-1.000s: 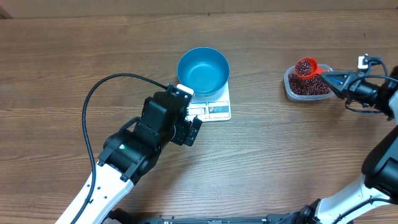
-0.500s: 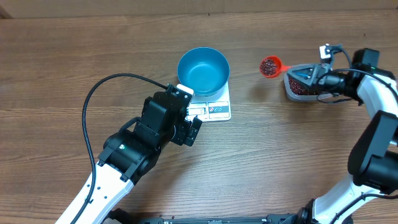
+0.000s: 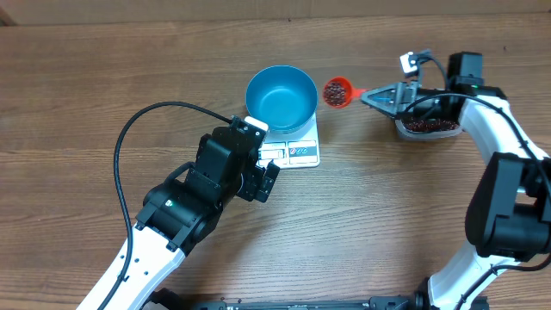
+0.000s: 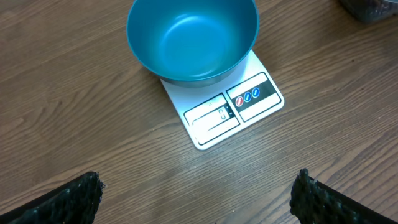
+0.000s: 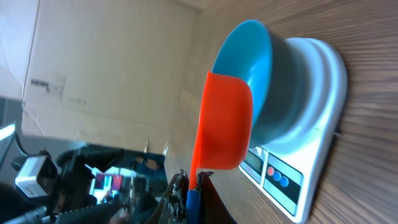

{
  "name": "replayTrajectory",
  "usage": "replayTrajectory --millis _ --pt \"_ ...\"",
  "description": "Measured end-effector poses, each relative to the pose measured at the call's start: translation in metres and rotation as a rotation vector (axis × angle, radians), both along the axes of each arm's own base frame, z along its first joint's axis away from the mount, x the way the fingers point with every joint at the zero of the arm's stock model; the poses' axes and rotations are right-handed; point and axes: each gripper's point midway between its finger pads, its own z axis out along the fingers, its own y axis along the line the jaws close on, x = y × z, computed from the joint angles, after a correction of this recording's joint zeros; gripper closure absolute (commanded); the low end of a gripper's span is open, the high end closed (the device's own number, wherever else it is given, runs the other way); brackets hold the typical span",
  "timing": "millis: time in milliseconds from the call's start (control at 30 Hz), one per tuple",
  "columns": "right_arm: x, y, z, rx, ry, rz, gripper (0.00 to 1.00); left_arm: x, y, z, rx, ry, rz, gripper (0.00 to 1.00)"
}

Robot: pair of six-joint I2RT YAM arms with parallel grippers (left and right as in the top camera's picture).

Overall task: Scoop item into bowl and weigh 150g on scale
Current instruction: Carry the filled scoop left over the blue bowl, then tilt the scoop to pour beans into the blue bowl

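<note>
The blue bowl stands on the white scale mid-table, and in the left wrist view the bowl is empty. A red scoop heaped with dark beans hovers just right of the bowl's rim. My right gripper is shut on its handle. The right wrist view shows the scoop level beside the bowl and scale, its blue handle tip between my right gripper jaws. My left gripper hangs open off the scale's front-left corner, nothing between its fingers.
A clear plastic tub holding more beans sits at the right, under my right arm. The left arm's black cable loops over the table at the left.
My right arm has carried the loaded scoop leftward, from over the tub to just beside the bowl's right rim. The left arm has stayed still.
</note>
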Motion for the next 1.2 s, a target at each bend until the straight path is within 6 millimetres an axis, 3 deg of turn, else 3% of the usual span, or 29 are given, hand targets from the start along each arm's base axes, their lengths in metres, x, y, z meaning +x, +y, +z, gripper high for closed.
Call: replayTrajectory --millis 267,567,900,1200 --pt "0.0 0.043 0.005 -0.014 -0.078 0.089 0.96 0.0 0.0 0.0 0.0 0.0 0.0 0.01" --pt "0.005 0.074 -0.001 -0.09 -0.157 0.12 0.96 0.0 0.0 0.0 0.0 0.0 0.0 0.01" --pt "0.023 0.092 -0.006 -0.21 -0.353 0.106 0.96 0.0 0.0 0.0 0.0 0.0 0.0 0.01" --pt "0.025 0.091 -0.007 -0.262 -0.522 0.144 0.96 0.0 0.0 0.0 0.0 0.0 0.0 0.0"
